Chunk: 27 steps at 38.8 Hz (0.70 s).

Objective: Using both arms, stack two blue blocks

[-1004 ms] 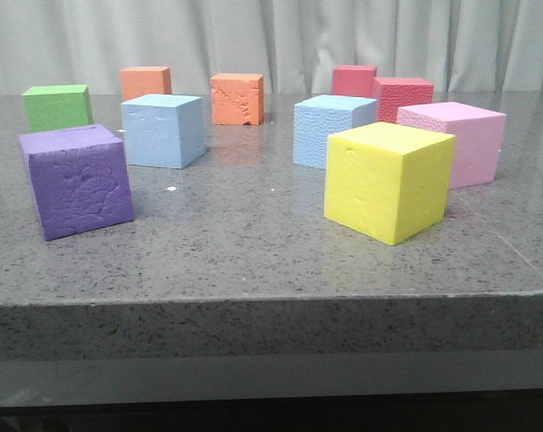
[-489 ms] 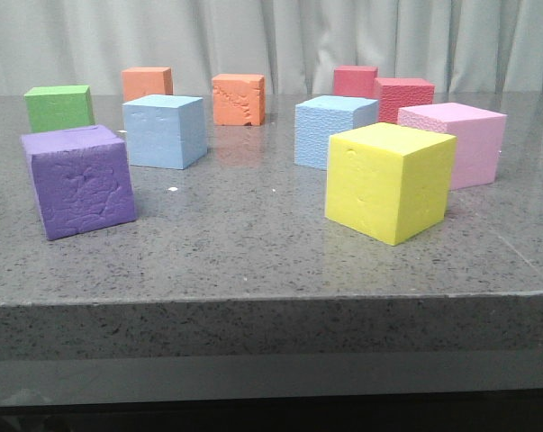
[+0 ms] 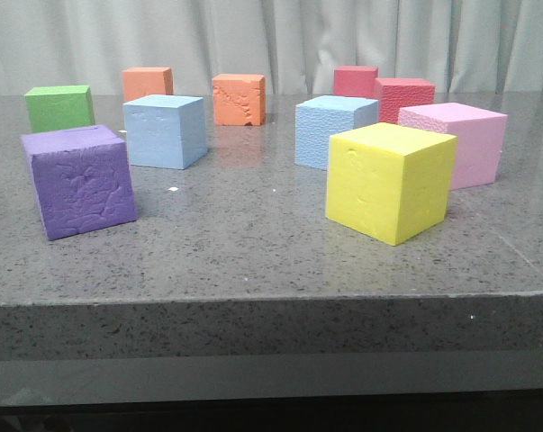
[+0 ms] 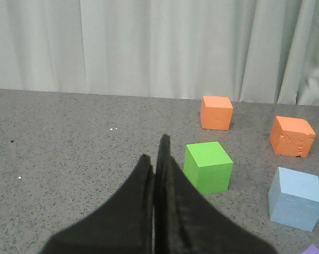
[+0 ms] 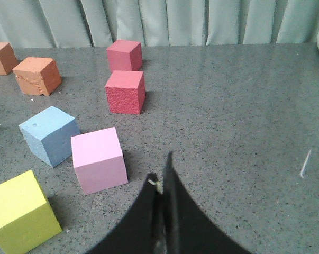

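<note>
On the grey table (image 3: 253,234), the left blue block (image 3: 164,130) sits behind the purple cube (image 3: 77,180); the right blue block (image 3: 330,129) stands behind the yellow cube (image 3: 390,180) (well apart). The left gripper (image 4: 156,159) and right gripper (image 5: 162,182) are both clenched, holding nothing.

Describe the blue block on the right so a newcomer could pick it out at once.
On the grey table, find the big yellow cube near the front right. Directly behind it, partly hidden by it, sits the right blue block, with the pink cube to its right. It is pale sky-blue; the left blue block stands behind the purple cube.
</note>
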Motion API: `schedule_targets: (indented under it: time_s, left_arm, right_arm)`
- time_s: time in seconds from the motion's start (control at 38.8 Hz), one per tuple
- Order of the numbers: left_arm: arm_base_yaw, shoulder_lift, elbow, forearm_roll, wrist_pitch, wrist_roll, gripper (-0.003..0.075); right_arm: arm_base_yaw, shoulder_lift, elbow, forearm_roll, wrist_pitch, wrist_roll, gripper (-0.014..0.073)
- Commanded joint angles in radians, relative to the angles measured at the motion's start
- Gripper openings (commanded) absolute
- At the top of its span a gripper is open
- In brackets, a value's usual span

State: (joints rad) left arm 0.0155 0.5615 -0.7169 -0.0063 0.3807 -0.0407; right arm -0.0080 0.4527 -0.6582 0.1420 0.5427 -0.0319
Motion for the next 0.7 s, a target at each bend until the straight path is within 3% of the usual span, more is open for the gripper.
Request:
schedule_targets:
  time_s: [0.0,0.21,0.28,0.36,0.39,0.57,0.59,0.67]
  left_arm:
    - [0.001,0.009,-0.035,-0.008,-0.09,-0.009,-0.002]
    - [0.001,0.029,-0.033,-0.006,-0.091,-0.009,-0.0018]
    - [0.001,0.033,-0.033,-0.006,-0.091,-0.009,0.0014]
    - [0.001,0.034,-0.033,-0.003,-0.092,-0.009,0.0126]
    - [0.001,0.034,-0.033,-0.001,-0.097,-0.009,0.0171]
    - [0.001,0.034,-0.033,-0.001,-0.11,-0.009,0.0685]
    - [0.001,0.034,-0.033,-0.001,-0.11,-0.009,0.0713]
    - [0.001,0.034,-0.033,-0.001,-0.11,-0.009,0.0668]
  right_arm:
    - [-0.004,0.013,-0.035,-0.008,-0.086,-0.013,-0.0068]
    - [-0.004,0.014,-0.035,-0.008,-0.086,-0.013,-0.0061]
    - [-0.004,0.014,-0.035,-0.008,-0.086,-0.013,-0.0004]
    - [-0.004,0.014,-0.035,-0.008,-0.086,-0.013,0.0104]
    - [-0.004,0.014,-0.035,-0.008,-0.086,-0.013,0.0178]
    - [-0.004,0.014,-0.035,-0.008,-0.083,-0.013,0.0615]
    - [-0.004,0.014,-0.035,-0.008,-0.083,-0.013,0.0661]
    - [-0.004,0.014,-0.035,-0.008,-0.08,-0.013,0.065]
